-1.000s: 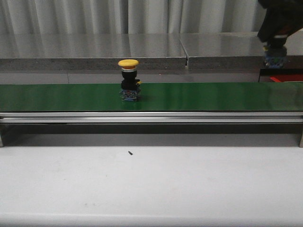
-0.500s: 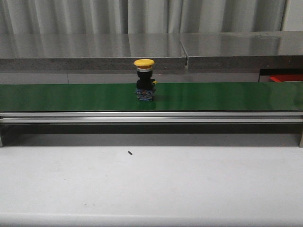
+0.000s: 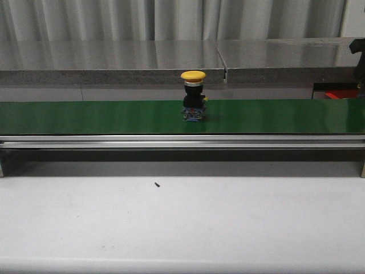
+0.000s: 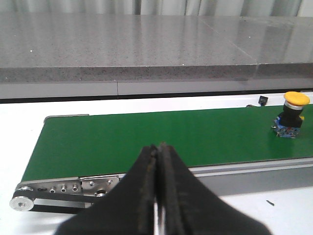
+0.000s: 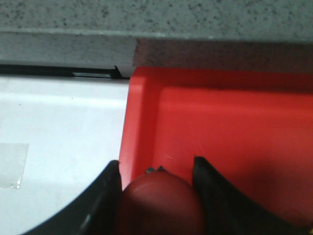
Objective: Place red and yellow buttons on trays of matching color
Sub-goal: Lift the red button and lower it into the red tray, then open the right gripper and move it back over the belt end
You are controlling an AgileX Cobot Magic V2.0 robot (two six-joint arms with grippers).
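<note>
A yellow button [image 3: 193, 97] with a black and blue base stands upright on the green conveyor belt [image 3: 85, 117], a little right of its middle. It also shows in the left wrist view [image 4: 292, 115]. My left gripper [image 4: 158, 148] is shut and empty, near the belt's left end and far from the button. My right gripper [image 5: 155, 169] is shut on a red button [image 5: 161, 205], with a finger on each side of its cap. It holds the button over the near left corner of the red tray [image 5: 234, 127]. The tray's edge shows at the far right [image 3: 339, 94].
A grey stone ledge [image 3: 114, 63] runs behind the belt. An aluminium rail [image 3: 182, 141] fronts it, with white table [image 3: 182, 222] before it. A dark part of my right arm [image 3: 359, 48] shows at the right edge. No yellow tray is in view.
The yellow button has ridden the belt to the right. My right arm left the top right corner of the front view and now shows only at the right edge.
</note>
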